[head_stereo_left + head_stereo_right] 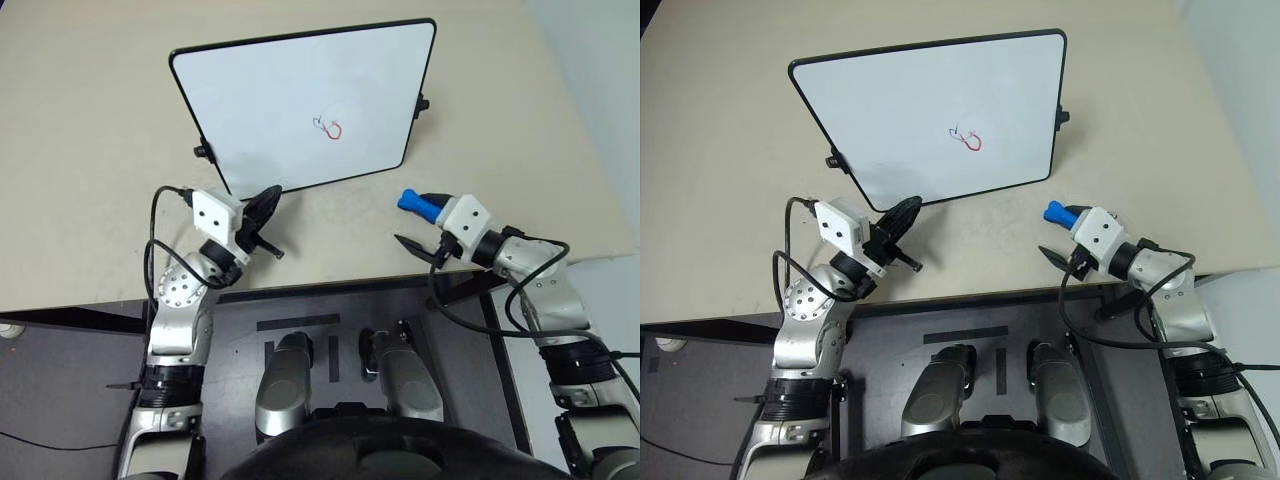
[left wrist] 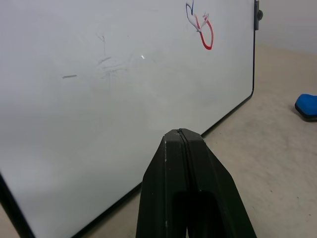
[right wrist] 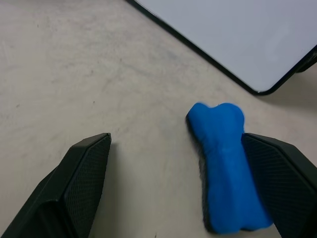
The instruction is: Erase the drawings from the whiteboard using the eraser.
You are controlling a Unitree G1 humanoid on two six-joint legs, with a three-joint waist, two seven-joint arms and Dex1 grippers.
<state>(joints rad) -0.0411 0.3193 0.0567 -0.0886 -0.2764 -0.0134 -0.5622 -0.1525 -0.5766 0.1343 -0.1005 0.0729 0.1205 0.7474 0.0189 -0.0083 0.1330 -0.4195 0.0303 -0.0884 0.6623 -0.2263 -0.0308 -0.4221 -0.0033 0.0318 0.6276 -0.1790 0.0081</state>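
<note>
Taking the whiteboard (image 1: 300,100) as the marker, the left gripper (image 1: 262,215) sits at its near black-framed edge with both fingers pressed together on nothing, bare beige table (image 1: 90,150) stretching off to that side. On the smooth white face, nearer the right edge, the drawings (image 1: 328,127) are a small red and dark loop. Just off the near right corner, on open tabletop, lies the blue bone-shaped eraser (image 3: 225,163), between the right gripper's (image 3: 193,186) wide-spread textured fingers, close against one, not clamped.

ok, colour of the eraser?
Bright blue eraser with a dark underside, clearest in the right wrist view.
</note>
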